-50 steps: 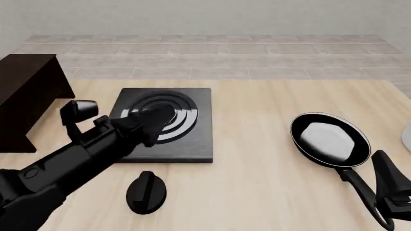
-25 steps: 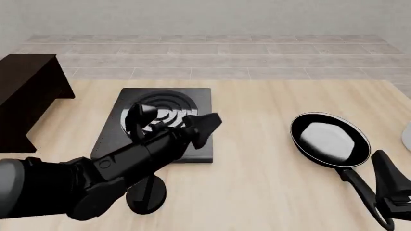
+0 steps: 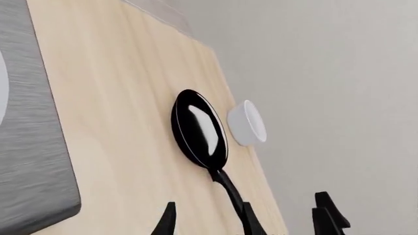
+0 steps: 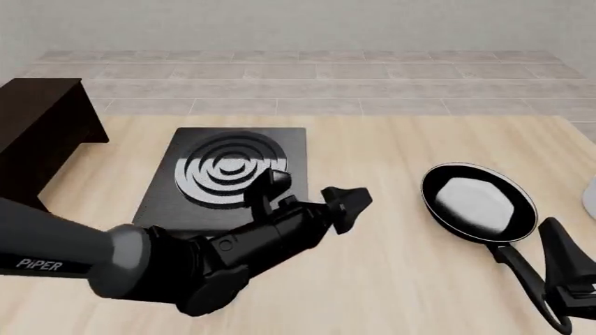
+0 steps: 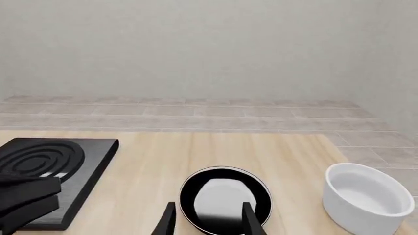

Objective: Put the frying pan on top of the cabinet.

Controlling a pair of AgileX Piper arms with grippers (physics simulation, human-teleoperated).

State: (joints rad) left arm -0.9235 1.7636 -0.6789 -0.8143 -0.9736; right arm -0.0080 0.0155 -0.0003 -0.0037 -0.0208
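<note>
The frying pan lies on the table at the right, glossy black with a pale reflection, its handle pointing toward the near edge. It also shows in the left wrist view and the right wrist view. The dark brown cabinet stands at the far left. My left gripper is open and empty, above the table just right of the stove plate and pointing toward the pan. My right gripper is open and empty, just right of the handle's end.
A square black stove plate with silver rings lies left of centre. A white bowl stands right of the pan, at the table's right edge. My left arm stretches across the near left of the table and hides the black knob.
My left arm has swung right, from over the stove plate to past its right edge, toward the pan. The right gripper and the pan have not moved.
</note>
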